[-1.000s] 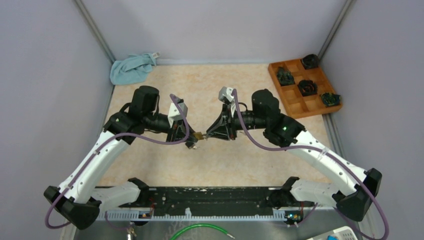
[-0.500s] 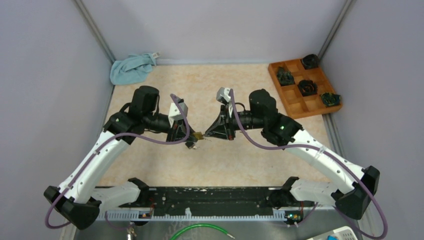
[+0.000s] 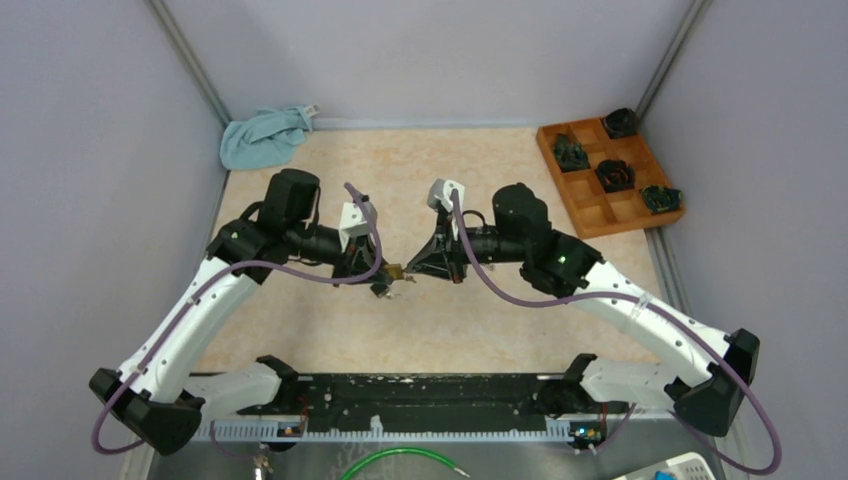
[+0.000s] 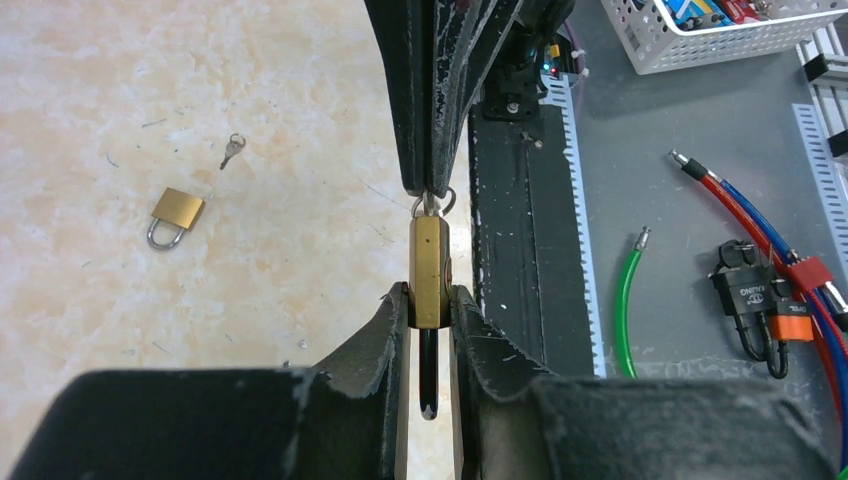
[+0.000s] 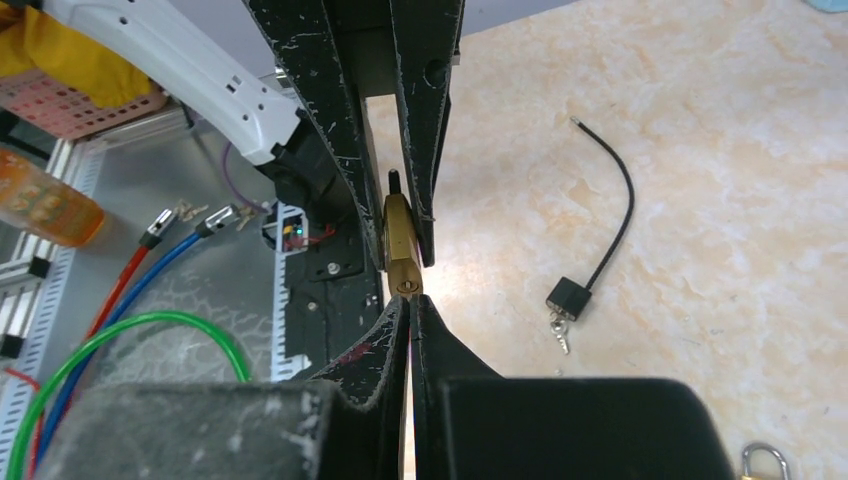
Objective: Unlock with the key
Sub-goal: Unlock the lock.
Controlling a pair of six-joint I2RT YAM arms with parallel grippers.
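- In mid-air, at the centre of the overhead view, the left gripper (image 4: pixel 430 305) is partly open and clamps the flat sides of a brass padlock (image 4: pixel 430 260).
- The right gripper (image 5: pixel 408 308) is fully closed, pinching the key (image 4: pixel 431 204) at the padlock's keyhole end.
- Judged progress: the padlock is lifted and the key seems inserted. Turning it and freeing the shackle remain to be done.
- Only the left wrist view shows the key's ring at the right fingertips. At its left, a spare padlock (image 4: pixel 178 216) lies on the table.
- Only the right wrist view shows a black cable lock (image 5: pixel 567 297) at its right. In the overhead view the key is too small to make out.
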